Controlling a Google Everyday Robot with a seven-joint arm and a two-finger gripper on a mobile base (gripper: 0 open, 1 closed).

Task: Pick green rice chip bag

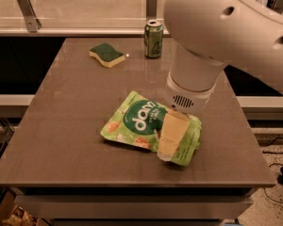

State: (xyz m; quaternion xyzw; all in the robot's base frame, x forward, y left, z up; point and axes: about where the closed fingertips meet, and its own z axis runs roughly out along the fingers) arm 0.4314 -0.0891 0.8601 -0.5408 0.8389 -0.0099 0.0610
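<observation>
The green rice chip bag lies flat on the brown table, a little right of its middle: a crinkly light-green pouch with a dark green circle, white lettering and orange chip pictures. My gripper hangs from the large white arm and is down over the bag's right half. Its cream-coloured finger covers that part of the bag and its tip sits near the bag's lower right edge. Only this one finger shows.
A green soda can stands upright at the table's far edge. A yellow sponge with a green top lies at the far left. The white arm fills the upper right. The table's front edge is close below the bag.
</observation>
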